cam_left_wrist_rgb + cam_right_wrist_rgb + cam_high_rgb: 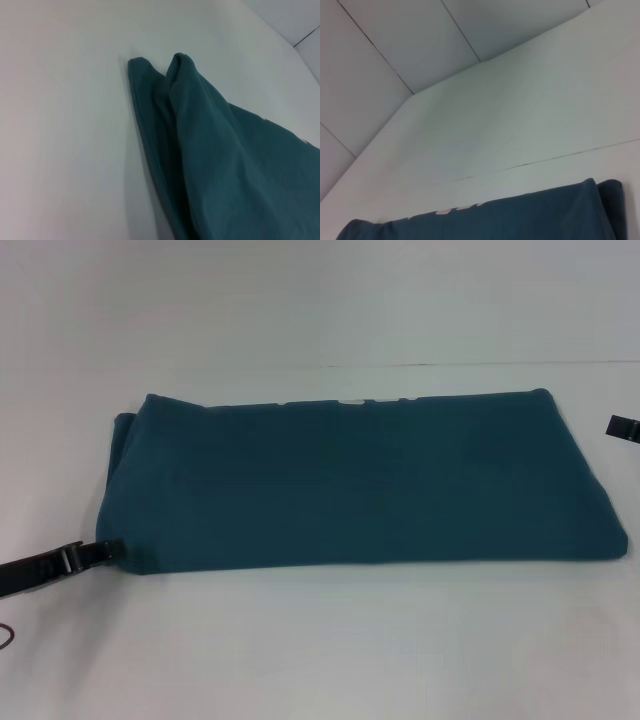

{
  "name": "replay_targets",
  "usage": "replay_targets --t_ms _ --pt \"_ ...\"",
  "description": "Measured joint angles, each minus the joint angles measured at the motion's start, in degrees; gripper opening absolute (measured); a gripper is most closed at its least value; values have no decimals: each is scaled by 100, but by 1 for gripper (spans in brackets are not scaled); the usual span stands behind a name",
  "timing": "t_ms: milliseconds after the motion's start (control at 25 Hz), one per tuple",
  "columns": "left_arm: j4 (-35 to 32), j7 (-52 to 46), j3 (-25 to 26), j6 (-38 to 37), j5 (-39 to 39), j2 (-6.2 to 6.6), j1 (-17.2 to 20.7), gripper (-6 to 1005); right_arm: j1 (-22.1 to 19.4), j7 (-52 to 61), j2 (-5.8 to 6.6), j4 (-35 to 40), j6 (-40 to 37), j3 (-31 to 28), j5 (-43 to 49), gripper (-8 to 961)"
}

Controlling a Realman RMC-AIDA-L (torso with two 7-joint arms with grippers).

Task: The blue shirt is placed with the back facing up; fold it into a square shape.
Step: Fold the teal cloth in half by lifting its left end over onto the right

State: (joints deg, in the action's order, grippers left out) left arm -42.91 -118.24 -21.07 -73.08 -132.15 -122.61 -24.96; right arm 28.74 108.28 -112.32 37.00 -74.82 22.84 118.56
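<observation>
Left gripper (pixel 105 551), grip unclear, touches the long-folded teal-blue knit shirt (pixel 360 485) at lower left; squaring fold remains; right gripper (pixel 622 427) idles at right edge.

The shirt (pixel 360 480) is seen as soft, matt knit cloth, the table (pixel 320 650) as smooth and faintly glossy, possibly laminate, and the left gripper (pixel 100 552) as black plastic.

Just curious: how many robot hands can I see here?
2. The left hand touches the blue shirt's near left corner; the right hand barely shows at the right edge.
</observation>
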Motion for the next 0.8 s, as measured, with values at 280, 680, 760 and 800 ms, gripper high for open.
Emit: replay_targets --t_ms 280,680,760,800 --pt "-6 -4 -12 4 -4 0 -9 149 -12 0 -1 0 -22 -38 -5 791" --pt "-49 -6 23 1 -4 40 -8 18 -18 -4 -40 0 -20 -43 -9 791" --pt "-67 -6 97 16 -4 66 -11 18 -17 -9 -41 -7 -14 -44 -9 791" --pt "-84 -6 134 31 -4 75 -14 19 -18 -13 -42 -13 -7 -44 -9 791"
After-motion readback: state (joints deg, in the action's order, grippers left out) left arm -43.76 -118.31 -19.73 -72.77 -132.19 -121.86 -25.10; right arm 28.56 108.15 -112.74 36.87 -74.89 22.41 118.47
